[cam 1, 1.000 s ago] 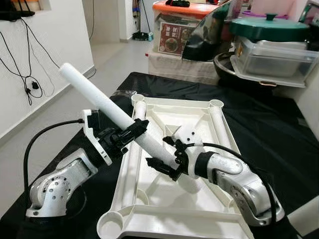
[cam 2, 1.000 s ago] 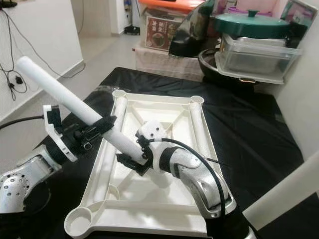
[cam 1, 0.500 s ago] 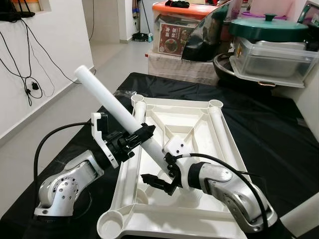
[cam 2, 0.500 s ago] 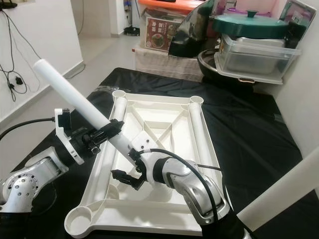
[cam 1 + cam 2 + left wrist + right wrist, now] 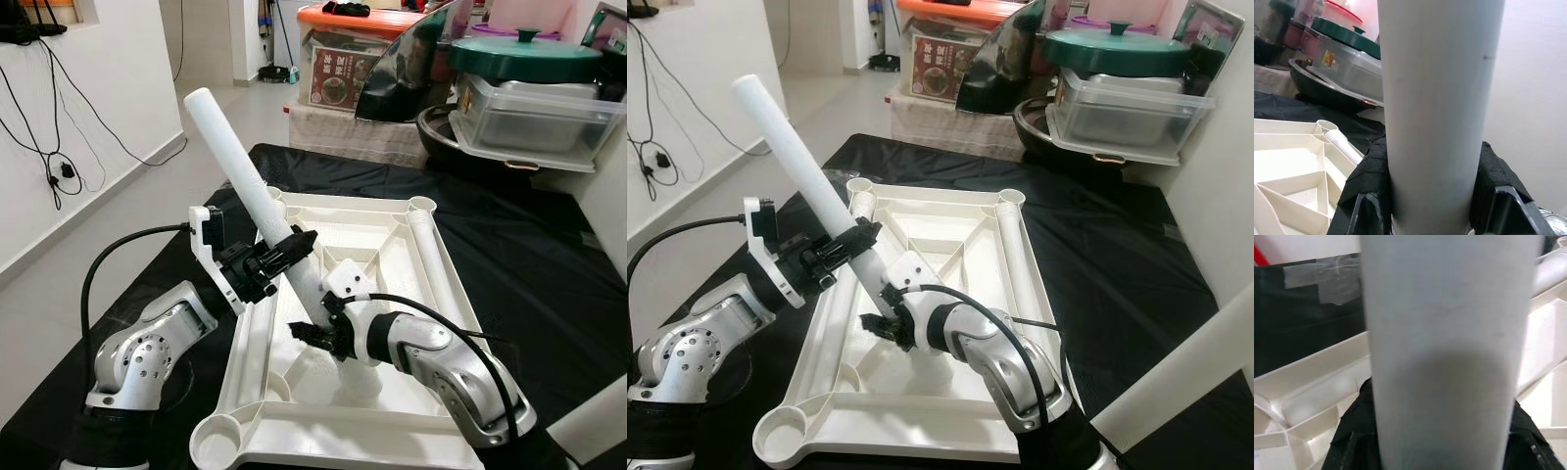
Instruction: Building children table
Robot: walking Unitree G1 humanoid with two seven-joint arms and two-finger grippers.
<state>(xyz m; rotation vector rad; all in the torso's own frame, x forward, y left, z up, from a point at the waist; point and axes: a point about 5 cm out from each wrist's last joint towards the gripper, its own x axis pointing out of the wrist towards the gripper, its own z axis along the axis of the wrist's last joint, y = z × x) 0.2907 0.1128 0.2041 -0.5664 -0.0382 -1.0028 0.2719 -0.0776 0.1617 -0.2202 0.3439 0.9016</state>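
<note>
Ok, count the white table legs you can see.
4: one table leg held tilted over the upturned tabletop by both the left gripper and right gripper; two lying along the tabletop's left and right sides; another leg at near right. More may be hidden.

White table leg (image 5: 242, 164) tilted, left gripper (image 5: 284, 253) and right gripper (image 5: 318, 331) clamping it, upturned tabletop (image 5: 436, 294)

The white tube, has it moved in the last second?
Yes. The white tube, held by the left claw and right claw, has swung more upright against the upturned tabletop.
</note>
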